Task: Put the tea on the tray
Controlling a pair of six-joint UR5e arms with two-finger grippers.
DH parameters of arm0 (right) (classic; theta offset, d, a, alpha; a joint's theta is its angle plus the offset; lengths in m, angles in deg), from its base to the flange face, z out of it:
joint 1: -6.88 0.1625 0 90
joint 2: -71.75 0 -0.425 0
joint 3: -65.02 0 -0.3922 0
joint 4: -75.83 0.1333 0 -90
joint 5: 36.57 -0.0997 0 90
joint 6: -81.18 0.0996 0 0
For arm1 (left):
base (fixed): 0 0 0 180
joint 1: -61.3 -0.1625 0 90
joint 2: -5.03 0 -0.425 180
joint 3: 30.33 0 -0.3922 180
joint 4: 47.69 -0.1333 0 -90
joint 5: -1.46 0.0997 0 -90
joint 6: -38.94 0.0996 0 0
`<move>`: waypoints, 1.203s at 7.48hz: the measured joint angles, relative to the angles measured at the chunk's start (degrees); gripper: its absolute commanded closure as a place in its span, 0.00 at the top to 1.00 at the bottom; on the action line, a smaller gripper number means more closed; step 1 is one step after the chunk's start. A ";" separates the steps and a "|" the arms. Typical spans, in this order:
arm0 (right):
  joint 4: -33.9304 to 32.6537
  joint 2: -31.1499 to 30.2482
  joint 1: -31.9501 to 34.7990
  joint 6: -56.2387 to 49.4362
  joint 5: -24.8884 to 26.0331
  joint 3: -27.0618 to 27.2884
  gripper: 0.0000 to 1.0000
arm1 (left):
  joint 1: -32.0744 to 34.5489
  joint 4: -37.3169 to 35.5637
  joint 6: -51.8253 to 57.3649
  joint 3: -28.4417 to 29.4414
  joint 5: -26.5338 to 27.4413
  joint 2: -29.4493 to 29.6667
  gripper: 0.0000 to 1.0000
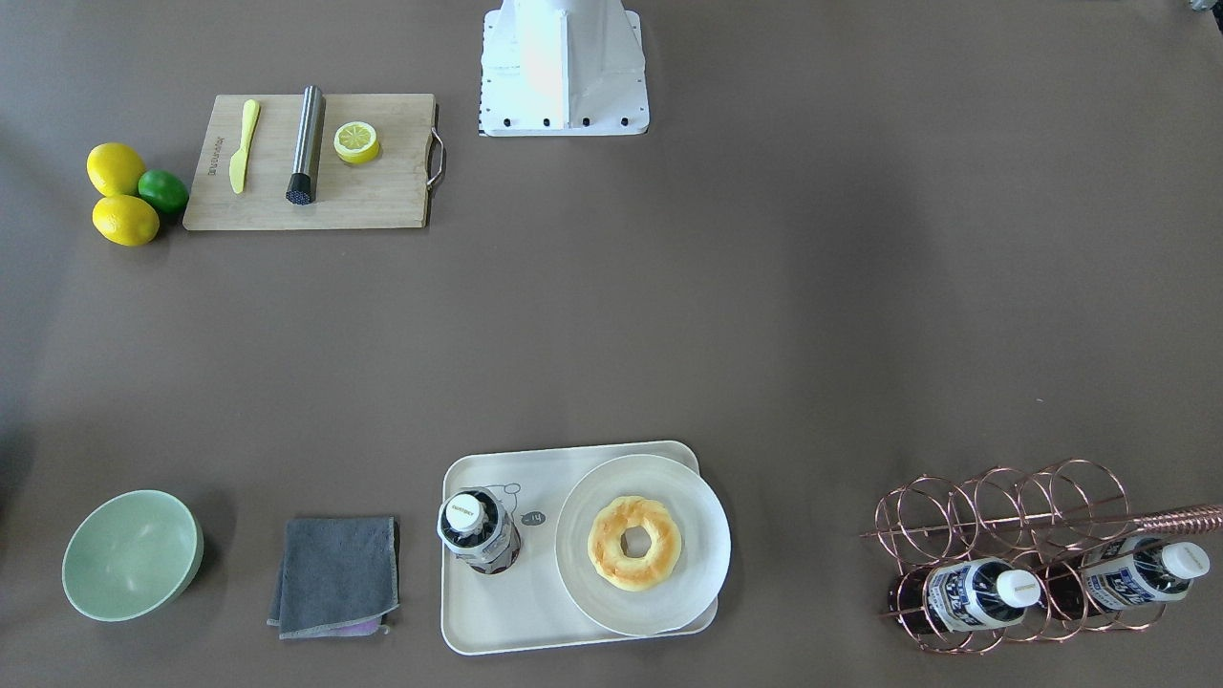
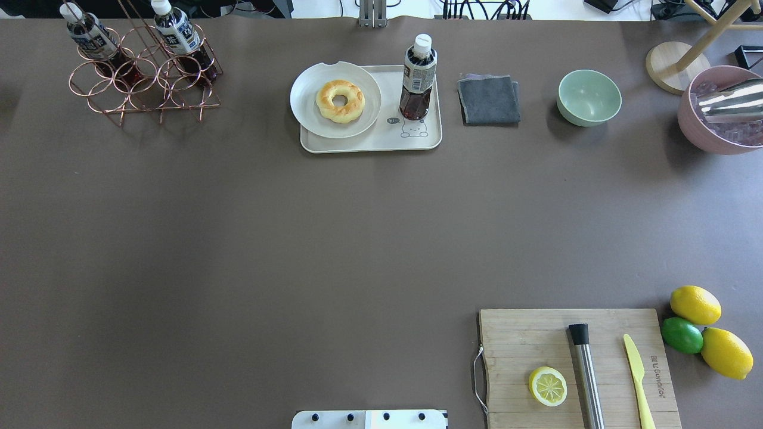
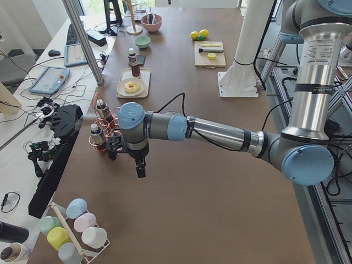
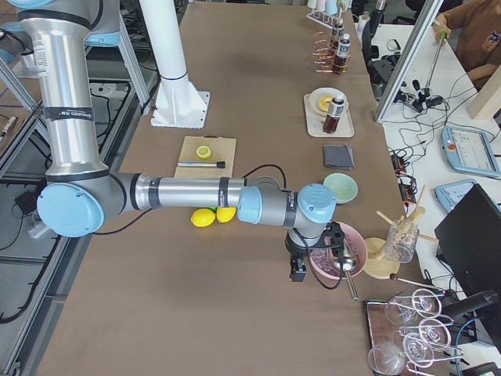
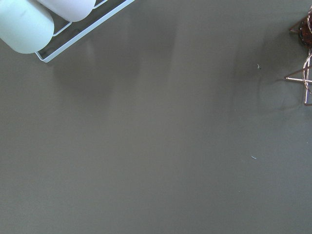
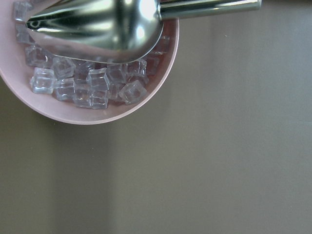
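A tea bottle (image 1: 478,530) with a white cap stands upright on the cream tray (image 1: 506,621), beside the bear drawing; it also shows in the overhead view (image 2: 418,77) on the tray (image 2: 369,145). Two alike bottles (image 2: 89,39) (image 2: 179,36) stand in the copper wire rack (image 2: 143,89). My left gripper (image 3: 141,168) shows only in the exterior left view, hanging over bare table near the rack; I cannot tell if it is open or shut. My right gripper (image 4: 297,270) shows only in the exterior right view, beside a pink bowl; I cannot tell its state.
A round plate (image 2: 310,110) with a donut (image 2: 340,100) rests on the tray's other half. A grey cloth (image 2: 489,99), green bowl (image 2: 589,97) and pink ice bowl (image 2: 715,128) with a metal scoop (image 6: 97,29) stand nearby. A cutting board (image 2: 518,339), lemons and a lime are near the robot.
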 measured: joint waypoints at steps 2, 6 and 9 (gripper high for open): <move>0.03 0.12 0.42 0.10 -0.09 0.46 1.00 | 0.03 -0.01 0.01 0.00 0.00 -0.08 0.98; 0.03 0.19 0.48 0.10 -0.10 0.63 1.00 | 0.34 0.32 0.16 1.74 0.13 -1.32 0.98; 0.04 0.25 0.49 0.09 -0.35 1.05 1.00 | 1.31 0.43 0.18 2.72 0.15 -1.59 0.98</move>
